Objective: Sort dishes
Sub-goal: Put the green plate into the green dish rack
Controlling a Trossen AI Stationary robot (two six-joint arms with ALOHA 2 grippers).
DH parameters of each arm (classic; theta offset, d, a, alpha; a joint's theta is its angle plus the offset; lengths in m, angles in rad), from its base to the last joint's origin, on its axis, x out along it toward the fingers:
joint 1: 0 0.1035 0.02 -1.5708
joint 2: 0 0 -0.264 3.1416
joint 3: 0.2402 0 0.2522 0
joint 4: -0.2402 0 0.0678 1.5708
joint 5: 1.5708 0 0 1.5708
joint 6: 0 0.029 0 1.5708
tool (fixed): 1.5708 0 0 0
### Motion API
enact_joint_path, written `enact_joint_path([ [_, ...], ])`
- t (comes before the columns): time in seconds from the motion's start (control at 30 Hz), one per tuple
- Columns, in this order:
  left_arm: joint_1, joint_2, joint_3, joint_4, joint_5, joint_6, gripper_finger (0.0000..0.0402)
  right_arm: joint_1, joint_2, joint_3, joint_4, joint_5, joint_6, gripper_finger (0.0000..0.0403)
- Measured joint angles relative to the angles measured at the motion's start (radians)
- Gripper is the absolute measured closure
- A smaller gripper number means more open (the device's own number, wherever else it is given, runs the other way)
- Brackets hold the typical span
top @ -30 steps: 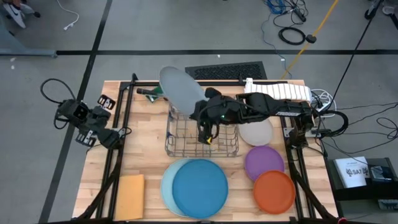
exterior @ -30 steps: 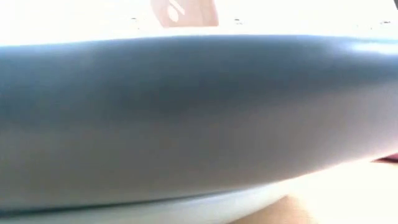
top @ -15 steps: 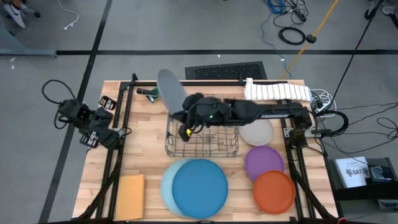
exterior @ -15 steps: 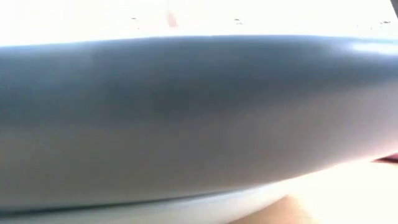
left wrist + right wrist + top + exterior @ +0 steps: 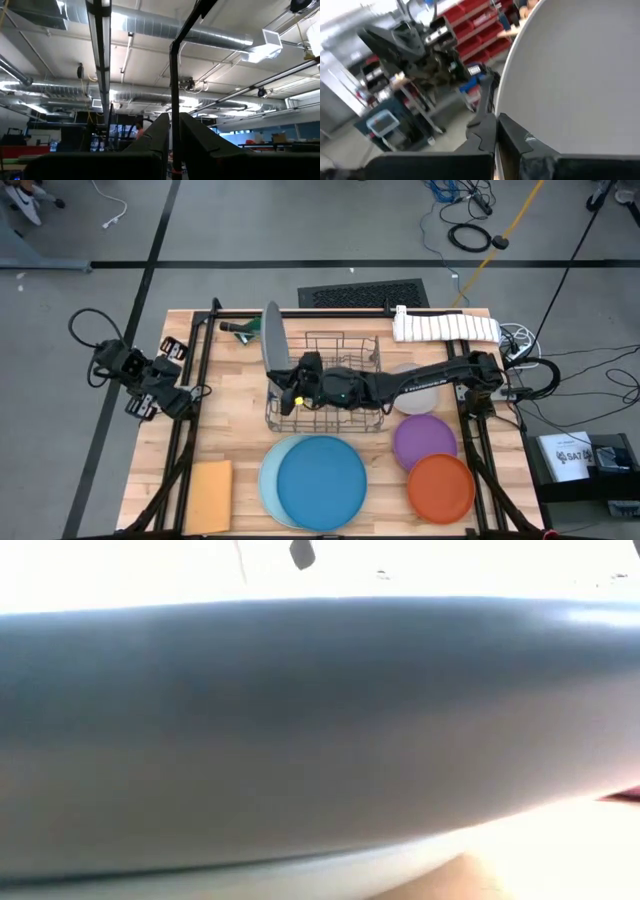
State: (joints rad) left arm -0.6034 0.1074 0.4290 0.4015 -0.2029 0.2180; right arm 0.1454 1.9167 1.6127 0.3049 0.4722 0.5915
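Observation:
In the high view my right gripper (image 5: 288, 388) reaches from the table's right across the wire rack (image 5: 340, 412) to its left end, shut on the large grey-blue plate (image 5: 272, 340), which stands nearly edge-on. The right wrist view shows that plate (image 5: 570, 75) filling the right half of the picture beyond the gripper (image 5: 496, 120). The bright blue plate (image 5: 322, 482) lies on the pale teal plate (image 5: 266, 480) at the near edge. The light grey plate (image 5: 420, 395), purple plate (image 5: 425, 440) and orange plate (image 5: 440, 488) lie flat on the right. My left gripper (image 5: 172, 145) is slightly open, parked at the left edge and pointing up. My right gripper pinches the grey-blue plate's rim (image 5: 506, 117) between its two fingers, one finger on each face. The fingers come roughly level from the table's right. The plate stands almost upright, rising above the fingers over the rack's left end; whether its lower edge touches the rack I cannot tell.
A tan square sheet (image 5: 210, 492) lies at the near left corner. A white rolled cloth (image 5: 445, 327) and a green object (image 5: 245, 330) sit along the far edge. The low view is blocked by a blue plate's rim (image 5: 320, 720) close to the camera.
My right gripper has moved toward the table's left, across the rack, and has come lower. The grey-blue plate has turned with it, from showing its broad face upward to standing nearly edge-on over the rack's left end. The hold has stayed shut.

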Motion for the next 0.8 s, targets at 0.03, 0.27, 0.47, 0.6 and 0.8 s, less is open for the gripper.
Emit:
enact_joint_path([
  [0.03, 0.0, 0.0, 0.0, 0.0, 0.0, 0.0, 0.0356, 0.006, 0.0, -0.023, 0.05, 0.009, 0.0, 0.0402],
  [0.27, 0.0, 0.0, 0.0, 0.0, 0.001, 0.006, 0.0356, 0.044, -0.002, -0.121, 0.165, 0.064, 0.0, 0.0402],
  [0.47, 0.0, 0.0, 0.0, 0.0, 0.001, 0.008, 0.0356, 0.049, 0.002, -0.168, 0.223, 0.088, 0.024, 0.0402],
  [0.6, 0.0, 0.0, 0.0, 0.001, 0.0, 0.008, 0.0356, 0.053, 0.04, -0.185, 0.333, 0.101, 0.012, 0.0403],
  [0.8, 0.0, 0.0, 0.0, 0.001, -0.004, 0.008, 0.0356, 0.053, 0.089, -0.185, 0.406, 0.101, 0.018, 0.0403],
])
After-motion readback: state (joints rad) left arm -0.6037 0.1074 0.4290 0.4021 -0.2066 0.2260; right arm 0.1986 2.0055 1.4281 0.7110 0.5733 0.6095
